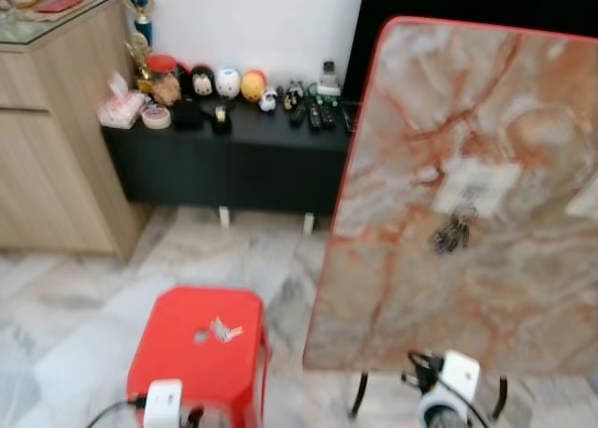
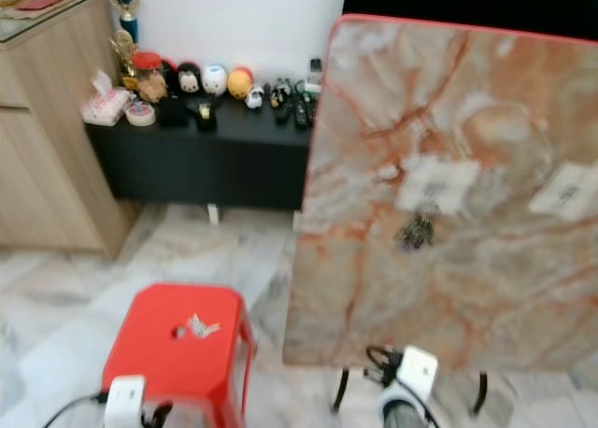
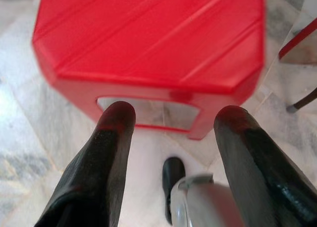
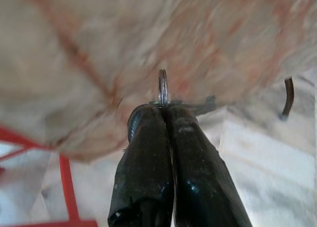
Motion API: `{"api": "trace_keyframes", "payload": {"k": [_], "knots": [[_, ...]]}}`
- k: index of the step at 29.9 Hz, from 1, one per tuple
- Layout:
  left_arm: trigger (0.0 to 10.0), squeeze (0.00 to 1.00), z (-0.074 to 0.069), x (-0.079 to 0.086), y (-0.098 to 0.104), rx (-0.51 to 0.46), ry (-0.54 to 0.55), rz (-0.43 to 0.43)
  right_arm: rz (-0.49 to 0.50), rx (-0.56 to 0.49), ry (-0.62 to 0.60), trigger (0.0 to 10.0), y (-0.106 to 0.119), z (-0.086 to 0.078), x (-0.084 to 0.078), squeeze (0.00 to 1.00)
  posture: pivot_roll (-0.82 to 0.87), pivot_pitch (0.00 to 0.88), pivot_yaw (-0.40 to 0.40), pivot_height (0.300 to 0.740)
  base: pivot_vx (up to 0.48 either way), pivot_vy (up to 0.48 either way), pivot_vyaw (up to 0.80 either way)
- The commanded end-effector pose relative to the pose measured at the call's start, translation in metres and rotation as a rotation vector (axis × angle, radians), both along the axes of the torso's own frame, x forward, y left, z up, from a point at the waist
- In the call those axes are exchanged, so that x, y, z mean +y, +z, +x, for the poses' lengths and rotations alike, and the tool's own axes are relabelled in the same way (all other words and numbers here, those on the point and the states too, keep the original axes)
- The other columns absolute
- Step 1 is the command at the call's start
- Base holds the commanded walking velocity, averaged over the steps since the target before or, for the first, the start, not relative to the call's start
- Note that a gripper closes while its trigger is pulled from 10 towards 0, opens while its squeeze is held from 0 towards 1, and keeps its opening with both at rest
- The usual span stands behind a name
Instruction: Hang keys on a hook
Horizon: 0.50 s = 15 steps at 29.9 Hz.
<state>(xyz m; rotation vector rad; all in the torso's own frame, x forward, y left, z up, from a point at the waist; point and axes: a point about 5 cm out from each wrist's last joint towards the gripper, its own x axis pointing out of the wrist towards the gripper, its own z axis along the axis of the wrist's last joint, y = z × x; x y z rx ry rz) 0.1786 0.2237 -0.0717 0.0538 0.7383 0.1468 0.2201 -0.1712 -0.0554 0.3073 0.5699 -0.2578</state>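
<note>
A marbled tabletop (image 1: 467,166) with a red rim stands upright on the right. It carries a white hook pad (image 1: 476,185), and a dark bunch of keys (image 1: 452,233) hangs just below the pad. My right gripper (image 4: 162,110) is shut on a metal key ring (image 4: 163,87) that sticks out past its fingertips, facing the lower part of the marbled board. The right wrist (image 1: 450,383) is low, under the board's bottom edge. My left gripper (image 3: 173,118) is open with nothing between its fingers, low beside the red stool (image 1: 198,349).
A small pale item (image 1: 222,331) lies on the stool's top. Behind it is a low black cabinet (image 1: 234,157) with toys and remotes, and a wooden cabinet (image 1: 56,138) stands at the left. Dark table legs (image 1: 359,395) stand below the board on the marble floor.
</note>
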Motion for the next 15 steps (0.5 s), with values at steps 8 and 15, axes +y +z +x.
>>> {"api": "trace_keyframes", "payload": {"k": [8,15], "knots": [[10.0,0.00,-0.003,-0.006,-0.003,0.017,-0.019,-0.013,-0.020,-0.106,-0.017,10.0,0.017,0.020,-0.007,0.00,0.07,0.000,-0.093,0.740,0.000,-0.353,0.00],[10.0,0.00,-0.004,-0.009,-0.004,0.021,-0.007,-0.035,-0.103,-0.286,0.086,10.0,0.048,0.046,0.009,0.00,0.06,0.000,-0.096,0.740,0.000,-0.089,0.00]]}}
